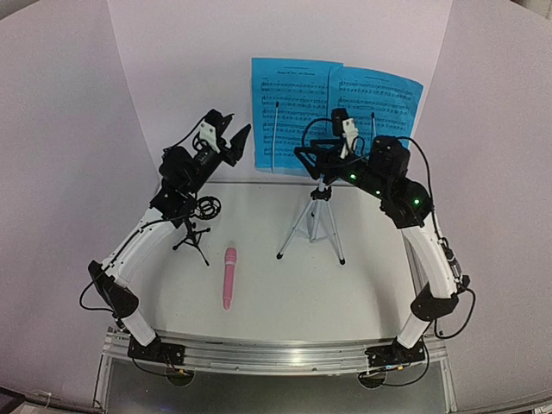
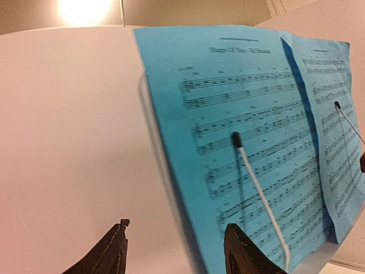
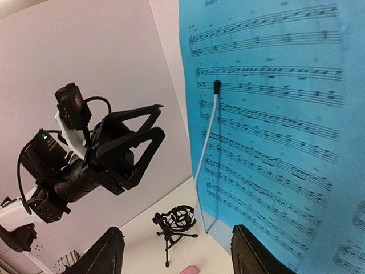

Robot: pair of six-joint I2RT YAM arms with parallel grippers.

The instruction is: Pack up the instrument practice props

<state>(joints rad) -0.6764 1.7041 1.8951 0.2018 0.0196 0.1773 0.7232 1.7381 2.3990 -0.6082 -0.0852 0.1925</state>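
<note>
The top camera looks down from above and behind the arms point(image 1: 142, 246) onto the whole table point(image 1: 285, 297). Both wrist cameras look out between their own fingers point(image 2: 114, 251), close up at the blue pages point(image 2: 228, 74), seen in all three views.

The overhead view is evenly and brightly lit from above, the white table point(image 1: 285, 285) and backdrop point(image 1: 172, 69) nearly washed out, with only faint, soft shadows under the mic point(image 1: 228, 278) and the tripod point(image 1: 299, 226), and its wide lens bows the scene's edges. In the left wrist view a lamp point(image 2: 82, 8) flares into a blown-out warm glare at the top edge, the blue pages point(image 2: 245, 154) look slightly soft and a blurred shadow runs along their left side. The right wrist view is dimmer and pinkish, and the printed staves are blurred.
</note>
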